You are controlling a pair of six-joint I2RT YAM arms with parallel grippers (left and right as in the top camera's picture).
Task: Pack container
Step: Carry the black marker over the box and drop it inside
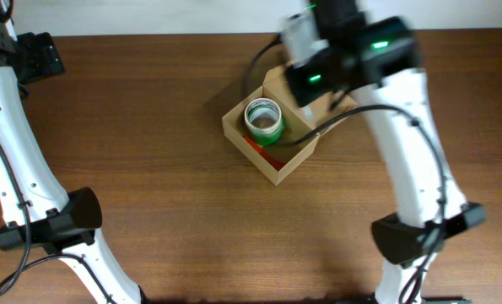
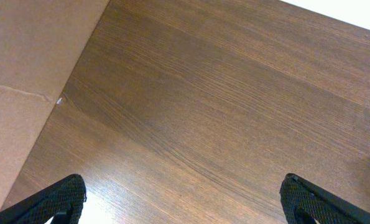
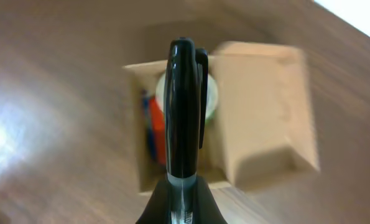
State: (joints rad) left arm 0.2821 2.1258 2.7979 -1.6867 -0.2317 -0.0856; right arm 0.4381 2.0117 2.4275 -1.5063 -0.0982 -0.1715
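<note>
Tabletop point(image 3: 48, 93) below; marker point(image 3: 183, 112) between right fingers point(image 3: 160, 210)

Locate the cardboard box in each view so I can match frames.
Overhead: the cardboard box sits just right of centre, upper half.
Left wrist: not in it; the tan surface at left is unidentifiable.
Right wrist: centre, blurred, behind the black marker, flap lid to the right.
Shared landmark: the green-and-white tape roll inside the box, overhead and right wrist.
</note>
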